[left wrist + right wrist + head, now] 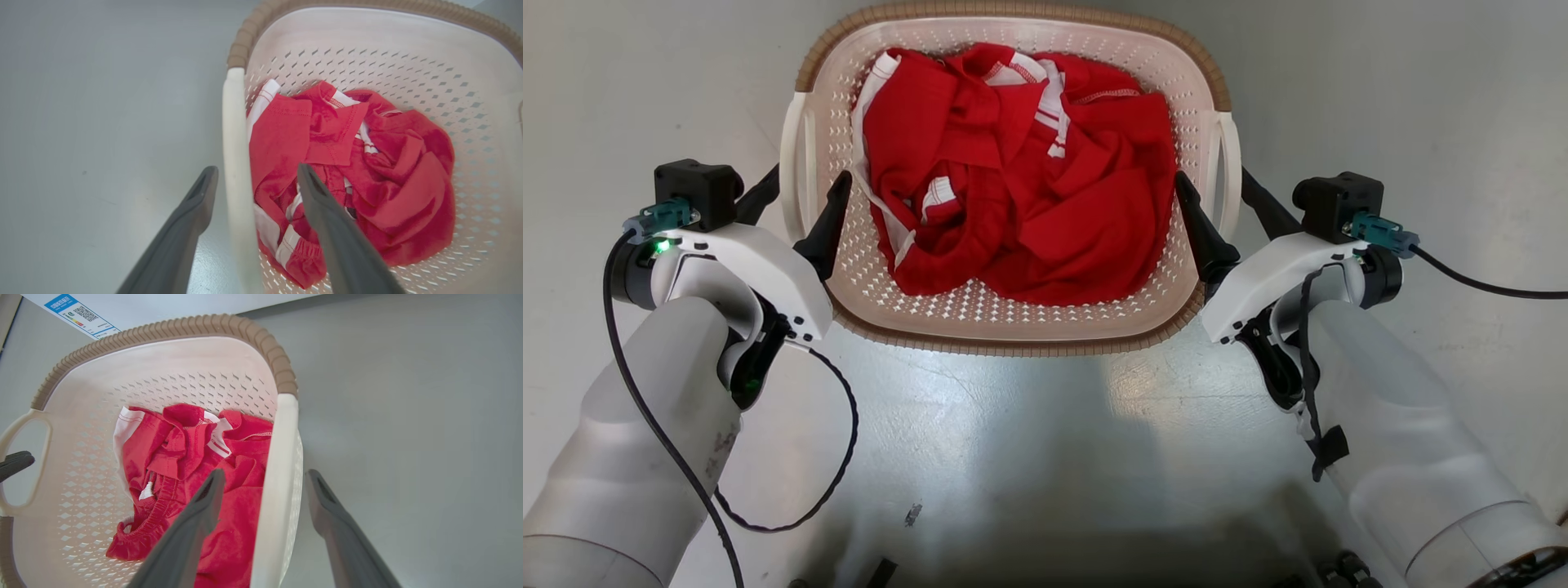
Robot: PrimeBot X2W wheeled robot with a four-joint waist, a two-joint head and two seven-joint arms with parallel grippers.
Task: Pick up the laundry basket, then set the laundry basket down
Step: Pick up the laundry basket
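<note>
The laundry basket [1013,322], cream-white and perforated with a brown woven-look rim, stands on the grey floor straight ahead with crumpled red-and-white clothes [1021,171] inside. My left gripper [805,192] is open and straddles the basket's white left handle [235,155], one finger inside the basket and one outside. My right gripper [1215,184] is open too and straddles the right handle [280,457] the same way. In both wrist views there are gaps between the fingers and the handle bars. The left gripper [257,170] and right gripper [265,475] hold nothing.
Grey floor [1029,457] surrounds the basket on all sides. A white appliance face with a blue label [77,312] stands just behind the basket's far rim. Loose black cables [841,441] hang from both wrists.
</note>
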